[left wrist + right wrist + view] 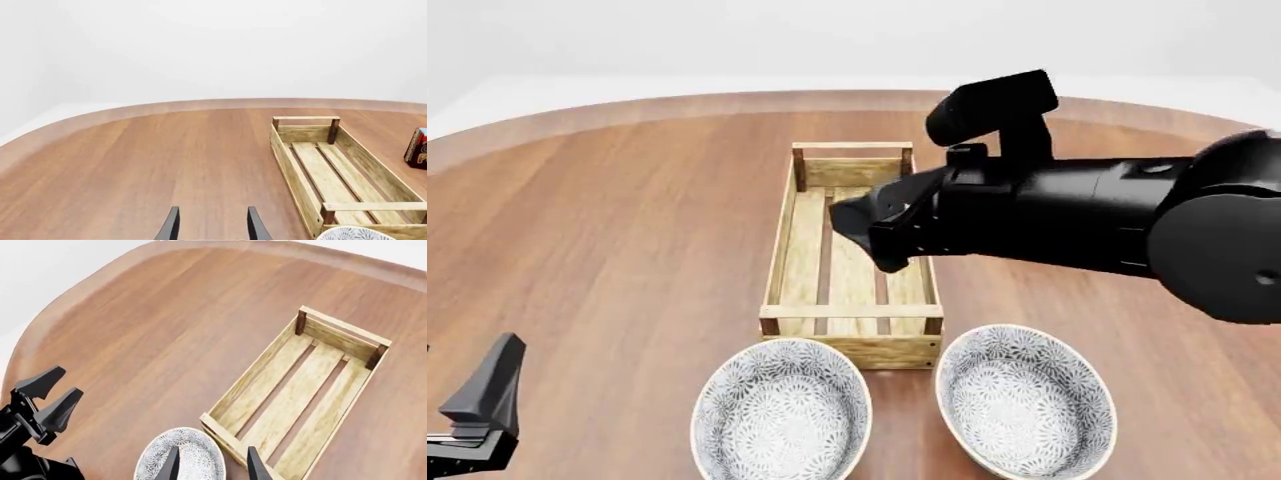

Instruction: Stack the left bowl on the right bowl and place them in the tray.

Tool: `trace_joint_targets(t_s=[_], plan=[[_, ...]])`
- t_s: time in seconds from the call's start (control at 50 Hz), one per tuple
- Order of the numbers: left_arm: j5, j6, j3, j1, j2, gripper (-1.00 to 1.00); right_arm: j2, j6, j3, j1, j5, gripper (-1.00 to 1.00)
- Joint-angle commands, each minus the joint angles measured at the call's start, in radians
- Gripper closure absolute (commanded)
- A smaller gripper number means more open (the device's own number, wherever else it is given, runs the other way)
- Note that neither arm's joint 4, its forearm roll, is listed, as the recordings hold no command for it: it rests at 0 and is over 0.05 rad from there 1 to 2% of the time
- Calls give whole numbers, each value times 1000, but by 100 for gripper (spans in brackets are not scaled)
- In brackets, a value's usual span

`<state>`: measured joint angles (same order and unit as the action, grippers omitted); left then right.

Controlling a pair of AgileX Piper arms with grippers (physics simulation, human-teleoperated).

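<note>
Right gripper [874, 235] stretched across frame centre above the tray [782, 235], fingers parted, empty; left gripper [211, 225] low at bottom left, likewise parted. Left bowl [782, 410] and right bowl [1025, 398] side by side below tray — brown wooden table [614, 230], white walls.

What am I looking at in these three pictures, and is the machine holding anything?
These are computer renders of two robot arms at a round wooden table, steered by a person. The middle picture comes from a fixed camera above and behind the arms. The big black shape is the right arm, with its tool hovering over a long wooden tray, which has nothing in it. Only the tip of the left arm's tool shows, low at the left edge.

The other two pictures come from small cameras mounted on each arm, looking along the two fingers of its tool. Both tools are open and hold nothing.

On the table, on the near side of the tray, sit two patterned bowls: the left bowl and the right bowl, side by side and not yet stacked. The left arm's camera also catches a small dark box beyond the tray.
</note>
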<state>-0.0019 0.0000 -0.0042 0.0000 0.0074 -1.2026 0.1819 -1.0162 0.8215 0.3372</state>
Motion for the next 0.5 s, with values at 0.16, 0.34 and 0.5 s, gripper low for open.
trace_joint_targets(t_s=[0.16, 0.34, 0.5], plan=[[0, 0, 0, 0, 0, -100, -94, 141, 20, 35, 33, -100], [0, 0, 0, 0, 0, -100, -135, 206, 55, 68, 29, -100], [0, 0, 0, 0, 0, -100, -153, 238, 75, 73, 21, -100]])
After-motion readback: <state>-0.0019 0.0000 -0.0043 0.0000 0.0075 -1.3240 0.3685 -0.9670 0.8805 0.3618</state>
